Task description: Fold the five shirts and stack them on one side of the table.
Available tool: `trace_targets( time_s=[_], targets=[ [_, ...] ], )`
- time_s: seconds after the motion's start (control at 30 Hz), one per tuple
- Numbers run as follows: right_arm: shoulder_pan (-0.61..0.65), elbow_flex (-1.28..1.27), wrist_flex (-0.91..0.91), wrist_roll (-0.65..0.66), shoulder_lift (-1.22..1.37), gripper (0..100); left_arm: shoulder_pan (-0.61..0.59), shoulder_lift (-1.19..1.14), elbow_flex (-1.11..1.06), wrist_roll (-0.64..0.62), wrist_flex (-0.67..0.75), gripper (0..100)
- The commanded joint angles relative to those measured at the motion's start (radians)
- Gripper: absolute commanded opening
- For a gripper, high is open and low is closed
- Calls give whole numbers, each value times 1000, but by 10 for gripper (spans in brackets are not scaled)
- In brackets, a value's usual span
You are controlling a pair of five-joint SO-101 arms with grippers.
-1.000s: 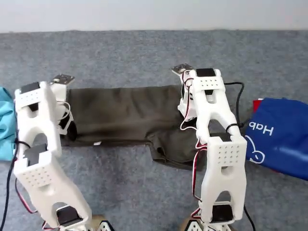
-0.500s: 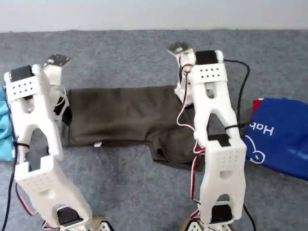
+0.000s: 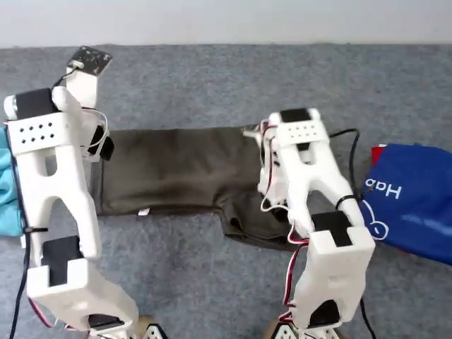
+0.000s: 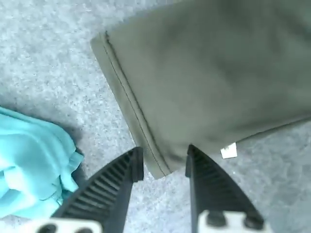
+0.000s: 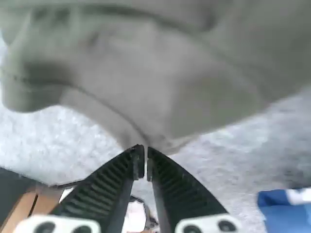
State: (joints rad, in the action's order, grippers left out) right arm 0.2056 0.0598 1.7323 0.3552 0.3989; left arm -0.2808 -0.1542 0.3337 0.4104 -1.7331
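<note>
A grey, carpet-like table (image 3: 212, 78) is seen from above, and most of its middle is taken up by the olive shirt (image 3: 176, 169), which is laid flat in a long band, with a rumpled fold of cloth bunched at its near edge beside the right arm (image 3: 311, 191). A blue shirt (image 3: 413, 201) is found on the robot's right side of the table, well apart from the olive one, and a teal shirt (image 3: 7, 191) is crumpled at the left edge, just beside the left arm (image 3: 53, 183). Both arms are stretched out from the near edge, one over each end of the olive shirt. In the left wrist view the left gripper (image 4: 164, 154) is held partly open just above the hemmed corner of the olive shirt, so that the corner is seen between the two fingers; nothing is gripped by it, and the teal shirt (image 4: 29, 160) is seen close alongside. In the right wrist view the right gripper (image 5: 141, 148) is drawn together to a hairline gap, and a fold at the edge of the olive shirt is met by its tips and appears to be pinched there. A small white tag (image 4: 228, 151) is seen at the shirt's near edge, close to the left gripper.
</note>
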Motion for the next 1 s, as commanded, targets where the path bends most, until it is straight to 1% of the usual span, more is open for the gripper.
trace_targets(
  time_s=[0.0, 0.13, 0.23, 0.3, 0.4, 0.53, 0.63, 0.7, 0.8, 0.9, 0.97],
  targets=[
    [1, -72, -51, -5, -53, 24, 5, 61, 41, -31, -18, 152],
    [-50, -189, -90, 2, -30, 24, 8, 69, 41, -34, -18, 152],
    [-108, -252, -113, 54, -22, 24, 2, 69, 45, -34, -18, 151],
    [-137, -256, -108, 66, -35, 24, 2, 69, 45, -35, -18, 151],
    [-133, -222, -81, 64, -99, 24, 0, 71, 47, -35, -20, 150],
    [-39, -130, -15, 61, -213, 24, 0, 81, 47, -35, -20, 148],
    [65, -64, 7, 31, -275, 24, 0, 127, 47, -35, -20, 148],
    [128, -46, -36, -8, -288, 24, 2, 164, 44, -35, -20, 148],
    [199, -78, -156, -41, -263, 24, 2, 193, 41, -35, -20, 148],
    [265, -124, -251, -75, -179, 24, 0, 206, 41, -37, -20, 148],
    [308, -137, -274, -81, -102, 24, -2, 218, 41, -37, -20, 148]
  ],
)
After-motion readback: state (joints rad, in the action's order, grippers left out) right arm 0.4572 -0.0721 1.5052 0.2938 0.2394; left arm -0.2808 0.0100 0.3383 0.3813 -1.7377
